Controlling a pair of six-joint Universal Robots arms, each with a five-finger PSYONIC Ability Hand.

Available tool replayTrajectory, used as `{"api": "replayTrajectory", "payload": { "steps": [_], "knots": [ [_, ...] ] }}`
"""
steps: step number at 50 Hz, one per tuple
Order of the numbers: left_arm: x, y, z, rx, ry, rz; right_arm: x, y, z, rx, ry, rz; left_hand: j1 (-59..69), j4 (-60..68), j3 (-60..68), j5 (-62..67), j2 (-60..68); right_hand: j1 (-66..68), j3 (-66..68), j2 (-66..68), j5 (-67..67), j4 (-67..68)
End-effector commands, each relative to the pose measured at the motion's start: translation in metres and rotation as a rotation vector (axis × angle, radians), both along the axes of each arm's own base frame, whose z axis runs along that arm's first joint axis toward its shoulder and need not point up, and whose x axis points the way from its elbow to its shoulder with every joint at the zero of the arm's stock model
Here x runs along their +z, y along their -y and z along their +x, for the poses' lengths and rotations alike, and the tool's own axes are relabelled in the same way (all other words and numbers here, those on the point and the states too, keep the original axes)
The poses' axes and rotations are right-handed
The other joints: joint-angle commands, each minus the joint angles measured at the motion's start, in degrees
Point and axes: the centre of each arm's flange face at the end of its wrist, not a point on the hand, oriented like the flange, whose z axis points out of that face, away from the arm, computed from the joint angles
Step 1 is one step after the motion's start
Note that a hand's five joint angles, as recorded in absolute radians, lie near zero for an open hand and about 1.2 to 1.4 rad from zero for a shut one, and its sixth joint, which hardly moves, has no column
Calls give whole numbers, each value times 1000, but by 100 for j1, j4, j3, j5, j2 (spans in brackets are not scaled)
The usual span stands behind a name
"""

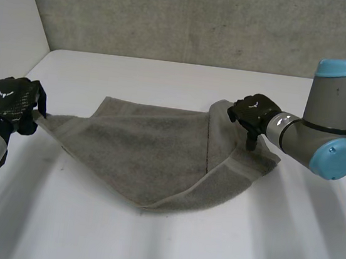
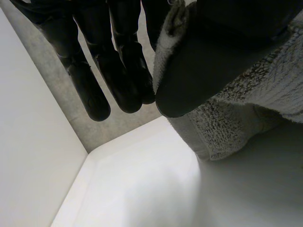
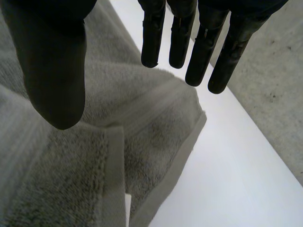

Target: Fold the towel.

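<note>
In the head view, one grey towel [image 1: 151, 152] is spread, partly doubled, on the desk [image 1: 147, 240]. Its left corner is lifted by the left hand [image 1: 9, 103], likely for carrying across. In the left wrist view, that corner is pinched between thumb and fingers [image 2: 118, 71]. In the right wrist view, the right hand [image 3: 52, 71] is held spread over the towel's right fold, with nothing grasped.

Open table [image 1: 158, 248] before towel [image 1: 157, 159] — back wall [image 1: 174, 16], left wall [image 1: 11, 8] close in.
</note>
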Motion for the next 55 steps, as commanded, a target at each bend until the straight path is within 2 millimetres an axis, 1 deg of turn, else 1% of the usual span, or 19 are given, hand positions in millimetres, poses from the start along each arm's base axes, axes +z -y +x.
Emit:
{"api": "replayTrajectory", "payload": {
  "steps": [1,5,8,11,16,22,24,26,27,28,29,31,36,42,45,49,54,55],
  "knots": [
    [-6,2,4,-6,-6,21,-28,11,-3,-23,-36,27,1073,1020,1025,1069,1021,170,142,155,76,129],
    [-7,4,6,1,-7,10,-40,11,-5,-28,-48,54,1073,1020,1025,1069,1021,170,142,155,76,129],
    [-8,5,6,1,-7,3,-42,10,-6,-28,-51,63,1073,1020,1025,1069,1021,170,142,155,76,129],
    [-8,5,6,1,-7,-11,-49,8,-7,-28,-61,92,1073,1020,1025,1069,1021,154,126,138,59,112],
    [-10,4,6,0,-6,-18,-53,7,-7,-28,-68,112,1073,1020,1025,1069,1021,86,58,71,-8,45],
    [-13,5,6,0,-4,-13,-54,7,-7,-29,-69,112,1073,1020,1025,1069,1021,221,193,206,126,179],
    [-15,4,6,0,-4,-7,-53,7,-7,-29,-69,110,1073,1020,1025,1069,1021,490,462,475,395,448],
    [-15,4,6,0,-4,-6,-52,8,-7,-31,-67,106,1073,1020,1025,1069,1021,1610,1582,1595,1516,1569],
    [-15,4,6,0,-4,-6,-52,8,-7,-31,-67,106,1073,1020,1025,1069,1021,1617,1589,1602,1522,1575],
    [-15,4,6,0,-4,-6,-51,8,-7,-32,-65,106,1073,1020,1025,1069,1021,2016,1989,2001,1922,1975],
    [-15,5,6,1,-4,-6,-51,8,-7,-32,-65,106,1073,1020,1025,1069,1021,2020,1993,2005,1926,1979],
    [-15,5,6,1,-4,-6,-51,8,-8,-34,-64,108,1073,1020,1025,1069,1021,2489,2461,2474,2395,2447],
    [-15,4,6,0,-4,-6,-50,8,-11,-42,-65,113,1073,1020,1025,1069,1021,3045,3017,3030,2951,3004],
    [-16,4,6,1,-4,-3,-50,13,-20,-70,-62,125,1073,1020,1025,1069,1021,3315,3287,3300,3220,3273],
    [-17,3,6,0,-4,2,-48,13,-22,-75,-60,126,1073,1020,1025,1069,1021,3400,3372,3385,3305,3358],
    [-18,2,6,0,-4,5,-47,12,-31,-94,-65,144,1073,1020,1025,1069,1021,3417,3389,3402,3322,3375],
    [-20,1,6,-1,-1,12,-43,10,-40,-124,-61,162,1073,1020,1025,1069,1021,3030,3002,3015,2935,2988],
    [-20,1,6,-1,-1,12,-41,9,-43,-141,-53,174,1073,1020,1025,1069,1021,2680,2652,2665,2586,2638]
  ]
}}
